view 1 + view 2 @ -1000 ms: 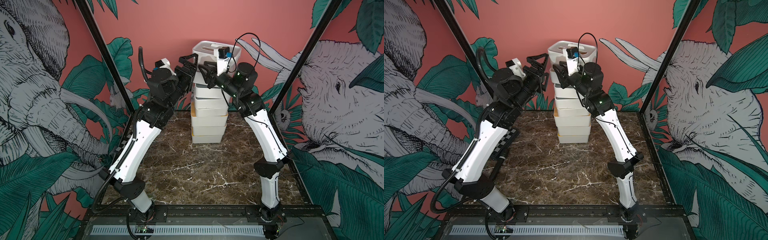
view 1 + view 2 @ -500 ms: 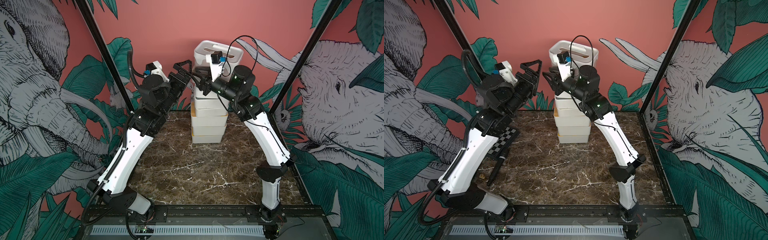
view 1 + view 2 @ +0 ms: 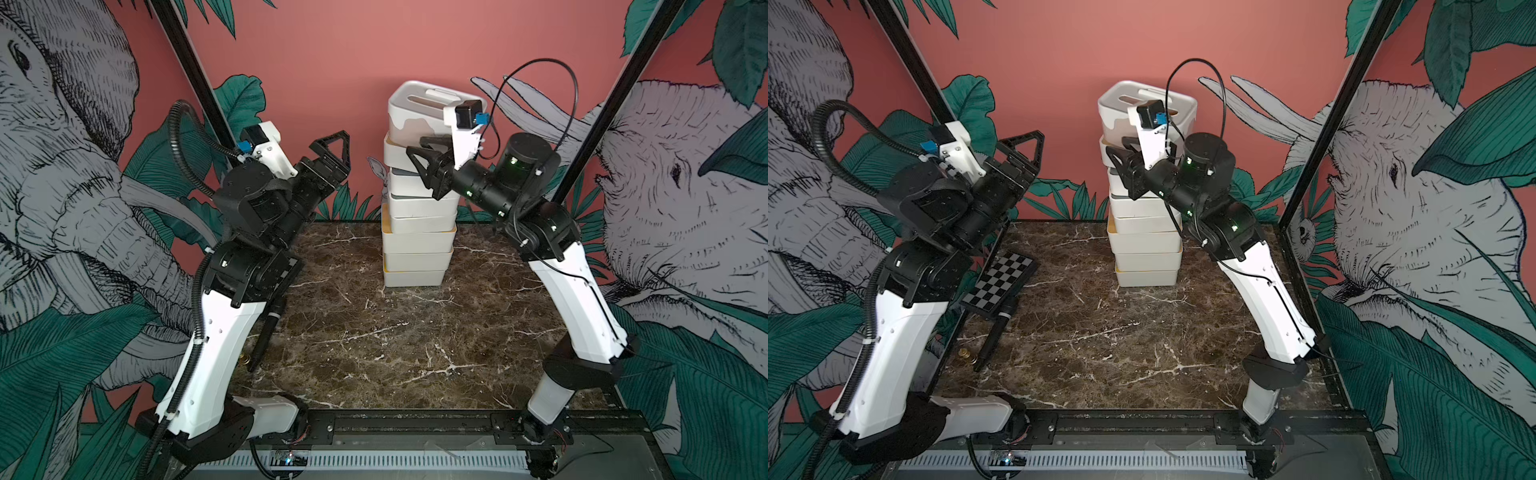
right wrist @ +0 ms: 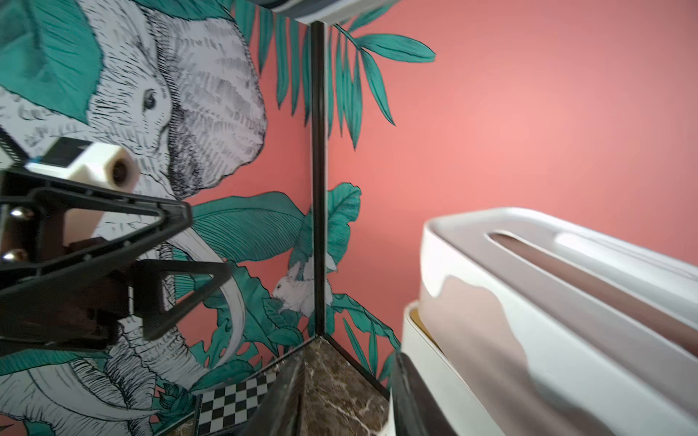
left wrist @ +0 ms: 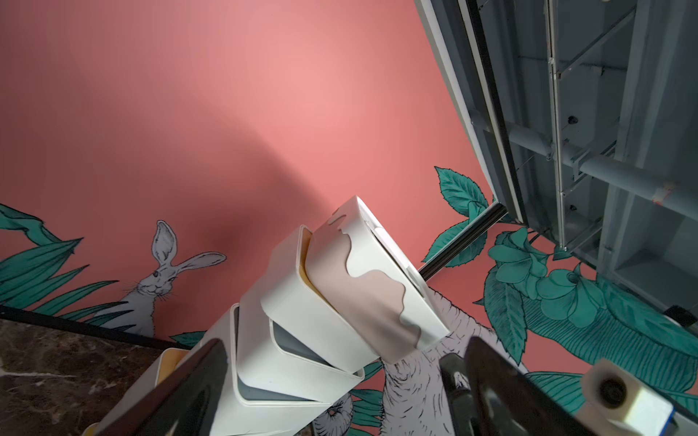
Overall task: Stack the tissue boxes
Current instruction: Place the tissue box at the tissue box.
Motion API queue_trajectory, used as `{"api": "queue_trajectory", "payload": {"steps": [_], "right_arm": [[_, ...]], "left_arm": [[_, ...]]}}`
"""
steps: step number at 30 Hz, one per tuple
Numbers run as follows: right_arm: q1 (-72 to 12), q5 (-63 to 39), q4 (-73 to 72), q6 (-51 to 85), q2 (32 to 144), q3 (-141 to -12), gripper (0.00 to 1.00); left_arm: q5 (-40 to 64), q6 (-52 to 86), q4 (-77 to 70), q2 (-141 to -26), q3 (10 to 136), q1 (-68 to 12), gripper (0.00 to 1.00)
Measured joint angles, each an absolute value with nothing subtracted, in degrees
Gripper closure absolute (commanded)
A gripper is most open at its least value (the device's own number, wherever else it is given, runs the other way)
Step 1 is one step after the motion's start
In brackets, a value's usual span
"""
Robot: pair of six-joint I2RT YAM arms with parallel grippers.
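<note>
Found the tissue boxes (image 3: 417, 245) piled in one tall, slightly crooked column at the back middle of the marble tabletop (image 3: 374, 340), close to the pink wall. Noted white rounded-corner shells, yellowish wood edges between the lower ones, a grey lid higher up. Saw the drip-pattern box (image 3: 415, 120) on top, white over pale pink, slotted lid upward, a little askew. Saw the left gripper (image 3: 343, 160) spread wide, apart from the column. Saw the right gripper (image 3: 415, 153) partly open just in front of the upper boxes, grasping none. Spotted a checkerboard panel (image 3: 1000, 286) by the left arm.
</note>
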State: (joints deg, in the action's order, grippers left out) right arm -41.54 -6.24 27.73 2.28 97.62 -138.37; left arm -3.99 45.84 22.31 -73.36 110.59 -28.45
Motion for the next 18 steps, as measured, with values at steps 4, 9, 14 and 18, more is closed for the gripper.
{"api": "queue_trajectory", "payload": {"steps": [4, 9, 14, 18], "right_arm": [[-41.4, 0.0, 31.1, 1.9, 90.4, -131.6, 0.64], [-40.4, 3.0, 32.5, 1.9, 87.0, -129.0, 0.64], [-39.6, 3.2, 32.6, 2.0, 89.9, -130.0, 0.64], [-38.2, 2.7, 33.2, 2.8, 94.4, -132.8, 0.65]], "left_arm": [[-4.5, 41.1, 25.3, -70.7, 108.6, -28.4, 0.0], [-5.2, 39.2, 25.6, -67.5, 104.4, -28.3, 0.0], [-5.2, 39.0, 25.5, -67.4, 102.3, -28.2, 0.01], [-5.7, 39.0, 25.5, -66.8, 99.7, -28.2, 0.0]]}}
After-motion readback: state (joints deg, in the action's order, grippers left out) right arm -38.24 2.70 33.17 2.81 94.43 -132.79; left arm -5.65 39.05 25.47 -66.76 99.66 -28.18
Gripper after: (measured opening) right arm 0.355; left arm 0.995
